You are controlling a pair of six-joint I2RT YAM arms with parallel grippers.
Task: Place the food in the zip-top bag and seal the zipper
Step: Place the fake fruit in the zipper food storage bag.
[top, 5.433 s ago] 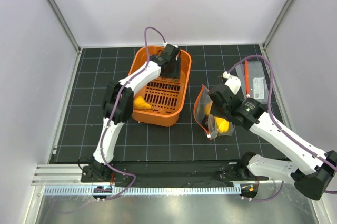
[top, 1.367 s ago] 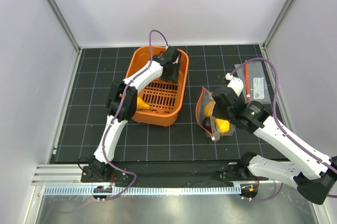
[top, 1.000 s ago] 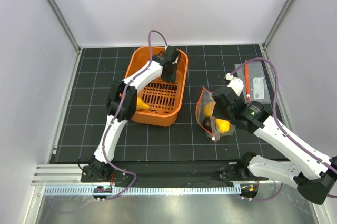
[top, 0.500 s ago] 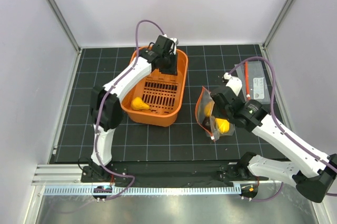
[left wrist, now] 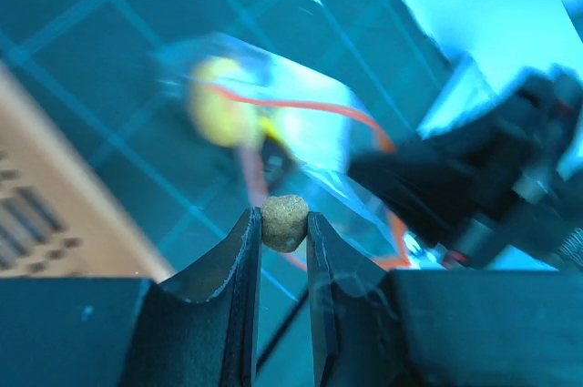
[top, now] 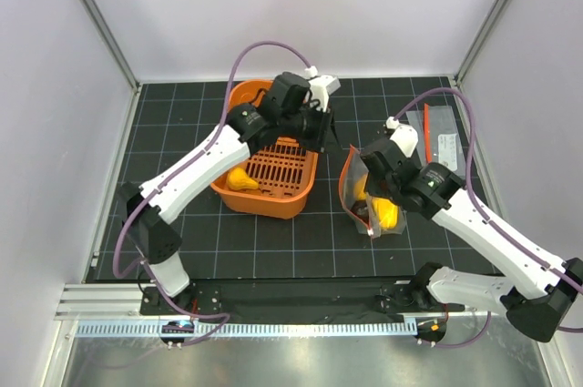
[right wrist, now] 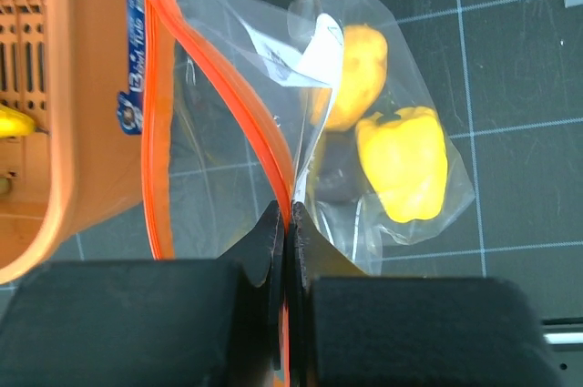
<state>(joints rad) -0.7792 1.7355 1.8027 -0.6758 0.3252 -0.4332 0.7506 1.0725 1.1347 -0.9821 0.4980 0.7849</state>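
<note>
My left gripper [left wrist: 283,228] is shut on a small round brown food piece [left wrist: 284,221], held in the air just left of the zip-top bag [left wrist: 310,123]; from above it hangs over the basket's right rim [top: 321,135]. My right gripper [right wrist: 289,214] is shut on the bag's orange zipper [right wrist: 228,105] and holds the mouth open toward the basket. Inside the bag [top: 364,200] lie a yellow pepper [right wrist: 404,161], another yellow food [right wrist: 357,68] and a dark piece [right wrist: 335,178]. The slider is not visible.
An orange slatted basket [top: 273,200] stands left of the bag with a yellow food [top: 240,178] in it. A narrower clear pouch with a white label [top: 444,141] lies at the back right. White walls enclose the black gridded mat.
The left arm has risen out of the basket's far end and swung right toward the bag, carrying the brown piece. The right gripper still holds the bag's rim in about the same place.
</note>
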